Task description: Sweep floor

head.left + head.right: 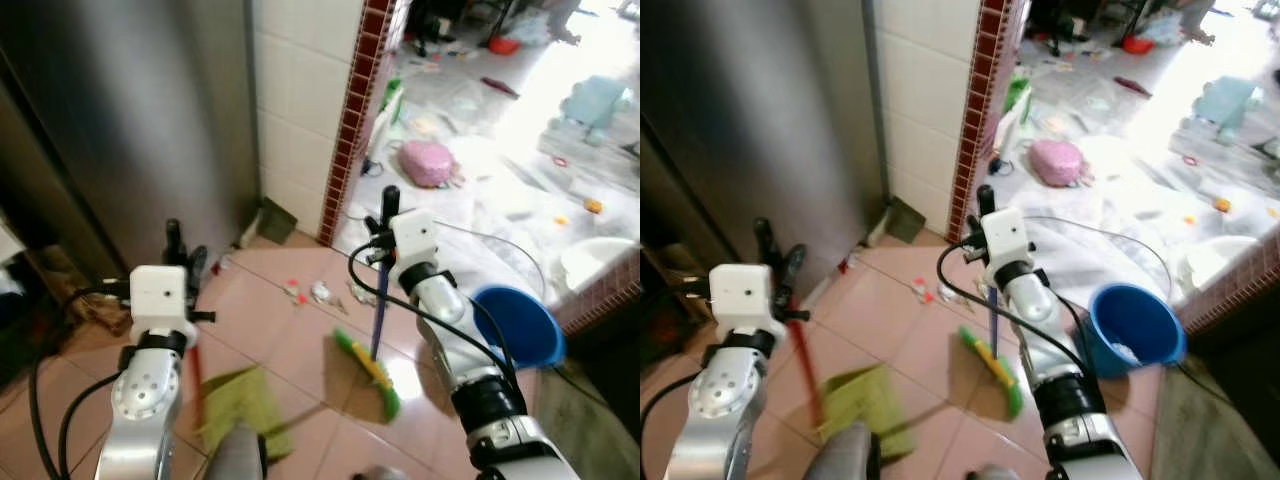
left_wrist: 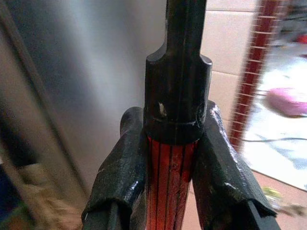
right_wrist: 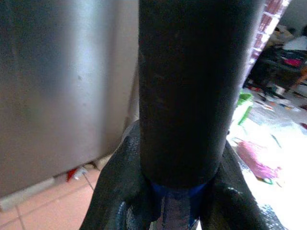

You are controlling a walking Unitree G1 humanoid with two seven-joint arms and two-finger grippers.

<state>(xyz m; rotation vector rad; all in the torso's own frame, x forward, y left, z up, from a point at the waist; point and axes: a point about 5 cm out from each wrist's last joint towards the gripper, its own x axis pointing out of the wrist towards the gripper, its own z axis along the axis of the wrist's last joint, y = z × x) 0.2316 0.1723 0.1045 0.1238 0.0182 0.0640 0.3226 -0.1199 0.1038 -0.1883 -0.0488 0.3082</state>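
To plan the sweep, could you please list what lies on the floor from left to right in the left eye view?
Green dustpan → small litter scraps → green broom head → blue bucket.

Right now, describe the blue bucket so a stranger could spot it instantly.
Start at the brick-trimmed wall corner, then look across the pink tile floor toward the robot's right arm. The blue bucket sits just beyond it, the one round, open, bright blue container there.
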